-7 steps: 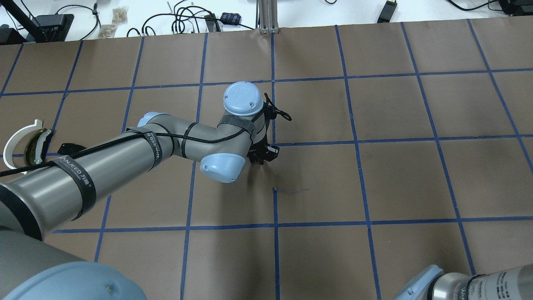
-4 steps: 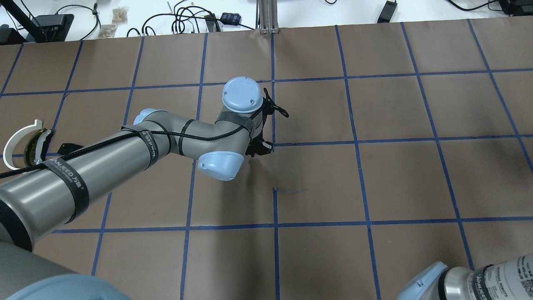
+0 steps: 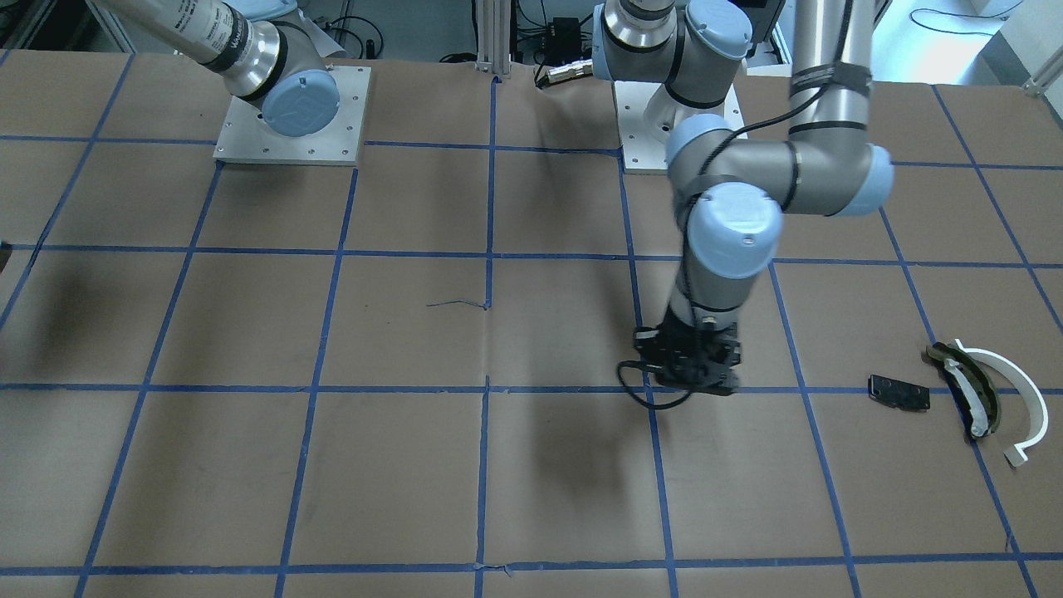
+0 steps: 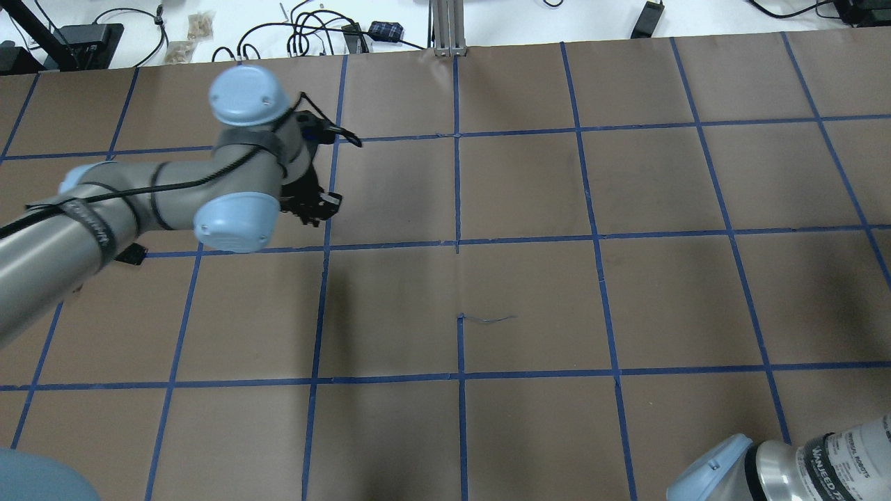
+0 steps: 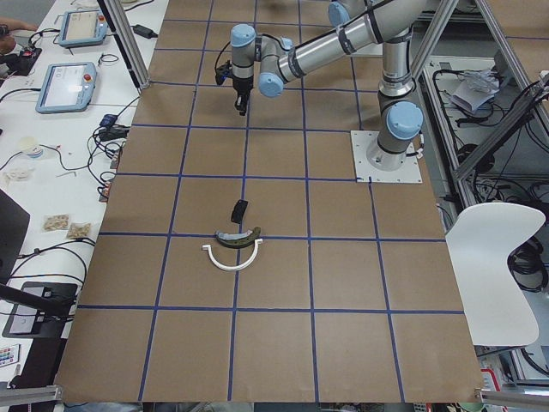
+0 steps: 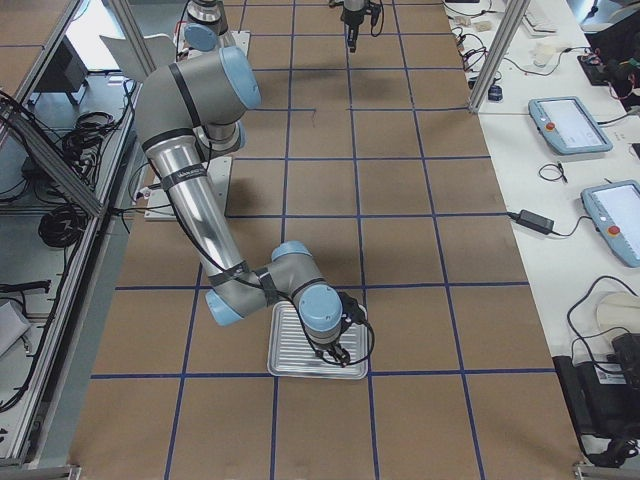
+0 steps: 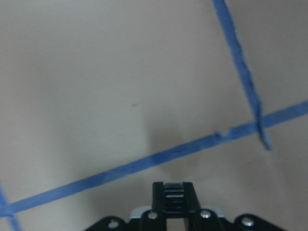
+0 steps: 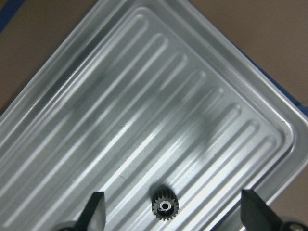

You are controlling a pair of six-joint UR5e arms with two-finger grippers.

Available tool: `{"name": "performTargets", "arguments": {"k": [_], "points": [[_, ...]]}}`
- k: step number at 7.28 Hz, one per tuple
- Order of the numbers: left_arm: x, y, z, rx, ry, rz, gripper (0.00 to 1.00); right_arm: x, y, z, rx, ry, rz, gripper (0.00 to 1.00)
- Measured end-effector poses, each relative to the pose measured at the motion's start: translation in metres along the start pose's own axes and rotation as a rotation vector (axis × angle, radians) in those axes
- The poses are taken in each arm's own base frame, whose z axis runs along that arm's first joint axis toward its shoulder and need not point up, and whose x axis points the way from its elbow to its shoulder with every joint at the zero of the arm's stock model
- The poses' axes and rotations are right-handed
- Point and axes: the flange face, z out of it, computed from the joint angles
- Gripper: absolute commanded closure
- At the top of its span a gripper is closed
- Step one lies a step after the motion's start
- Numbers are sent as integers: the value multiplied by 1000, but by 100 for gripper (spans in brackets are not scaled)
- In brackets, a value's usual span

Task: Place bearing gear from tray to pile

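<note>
A small dark bearing gear (image 8: 165, 207) lies on the ribbed metal tray (image 8: 144, 96). My right gripper (image 8: 173, 216) is open just above it, one fingertip on each side. In the exterior right view this gripper (image 6: 335, 350) hangs over the tray (image 6: 290, 352). The pile lies at the table's left end: a white half-ring arc (image 3: 1020, 397), an olive-and-dark curved piece (image 3: 966, 384) and a small black plate (image 3: 898, 393). My left gripper (image 4: 313, 206) is shut on a small dark ribbed piece above bare paper, well short of the pile; it also shows in the left wrist view (image 7: 173, 192).
Brown paper with a blue tape grid (image 4: 459, 240) covers the table. An aluminium post (image 4: 445, 28) and cables stand at the far edge. Tablets (image 6: 570, 125) lie on the side bench. My left arm (image 4: 104, 216) hides most of the pile in the overhead view.
My left arm has swung from the table's middle to the left and farther back, gripper now shut. It now covers the pile in the overhead view. The right arm has moved sideways and down.
</note>
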Motion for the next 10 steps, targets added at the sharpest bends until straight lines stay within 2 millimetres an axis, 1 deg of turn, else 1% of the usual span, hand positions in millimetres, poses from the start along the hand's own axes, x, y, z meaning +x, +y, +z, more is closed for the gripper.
{"name": "performTargets", "arguments": {"k": [1,2,3,4,5,6,7,8,9,10], "points": [[-73,18,-2,-24,1,-16,99,-1,3,8,-26,-18,-4,8],[-137,47,8,-49,7,-21,98,-2,6,18,-40,-35,-14,17],[-195,82,27,-64,20,-35,98,-2,7,25,-50,-47,-26,39],[-234,112,47,-67,44,-68,98,-2,8,27,-57,-51,-32,59],[-253,129,64,-60,70,-93,62,-1,8,26,-62,-49,-33,77],[-261,136,77,-57,82,-103,35,0,8,24,-64,-46,-33,84],[-264,139,83,-52,84,-101,8,0,6,23,-66,-45,-35,87],[-264,138,85,-44,79,-97,0,0,4,23,-66,-45,-38,89],[-261,135,80,-35,71,-110,0,0,3,23,-66,-45,-41,89],[-252,128,67,-25,58,-136,0,0,3,22,-67,-45,-43,90]]}}
